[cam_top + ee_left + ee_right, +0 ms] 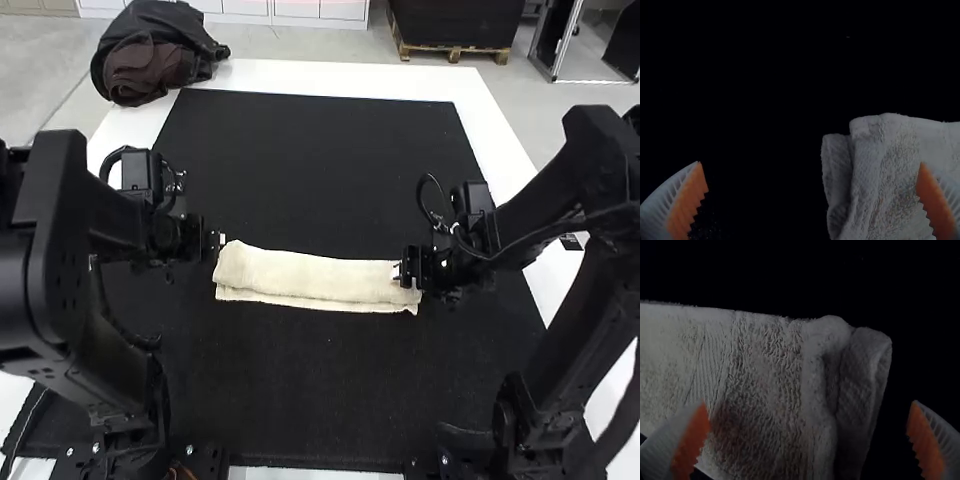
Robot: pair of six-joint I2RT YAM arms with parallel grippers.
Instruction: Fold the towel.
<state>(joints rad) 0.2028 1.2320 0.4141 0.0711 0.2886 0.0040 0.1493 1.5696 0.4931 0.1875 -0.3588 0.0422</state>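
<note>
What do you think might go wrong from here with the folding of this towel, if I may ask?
The narrow, folded cream terry towel has a lower layer jutting past its near edge, so another fold might end up uneven. The open, white-ribbed, orange-padded left hand and matching open right hand straddle its ends; closing might bunch the cloth or catch only some layers.

Cream towel (320, 278) here, a finely striped band showing towards its right end! Black mat (320, 400), white table (300, 75), black left arm (50, 200) and right arm (590, 330), orange pads (687, 205) on whitish fingers (657, 210).
</note>
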